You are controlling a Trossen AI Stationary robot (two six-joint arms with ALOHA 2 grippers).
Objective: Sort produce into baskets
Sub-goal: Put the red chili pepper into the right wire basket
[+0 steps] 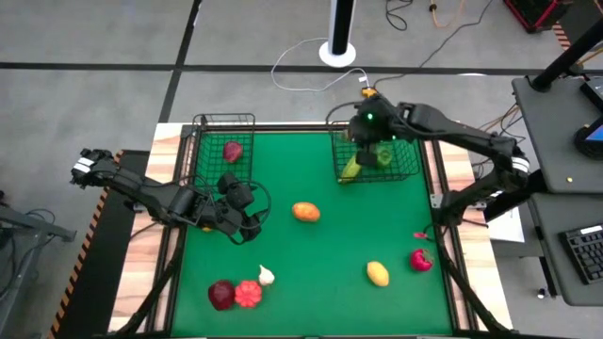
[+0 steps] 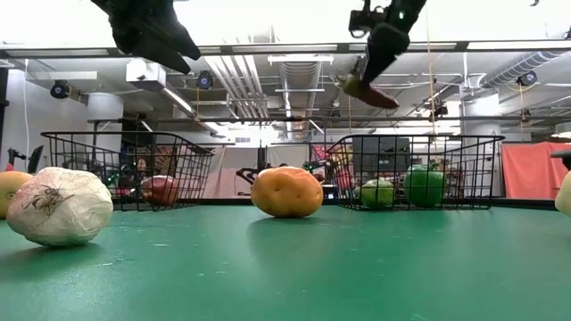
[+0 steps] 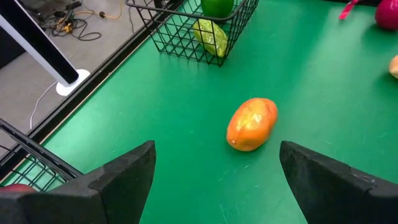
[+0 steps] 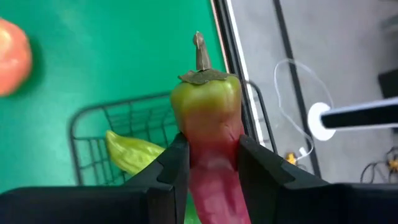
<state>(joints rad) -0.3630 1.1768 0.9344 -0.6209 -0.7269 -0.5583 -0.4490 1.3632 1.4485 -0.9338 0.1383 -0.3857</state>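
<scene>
My right gripper [image 4: 208, 149] is shut on a red pepper [image 4: 208, 118] with a green shoulder and brown stem, high over the right wire basket [image 1: 377, 158]. That basket holds green produce [image 2: 424, 185]. In the left basket [image 1: 224, 149] lies one red piece [image 1: 233, 151]. My left gripper [image 3: 214, 186] hovers open above the mat, near the left basket, with an orange piece [image 3: 252, 123] lying on the mat ahead of it. A white piece [image 1: 267, 275], a red one [image 1: 248, 295] and a maroon one [image 1: 220, 295] lie near the front edge. My right gripper pinches the pepper's body just below the green shoulder [image 4: 210, 144] between its two fingers [image 4: 177, 165]. The fingers slant down from above and lie along the pepper, whose stem end sticks out past the fingertips. The pepper [image 2: 370, 92] hangs tilted, clear above the basket.
A yellow piece [image 1: 377, 273] and a magenta-red piece [image 1: 421, 261] lie at the front right of the green mat [image 1: 320, 254]. A white post on a round base [image 1: 337, 47] and cables stand on the floor beyond the far edge.
</scene>
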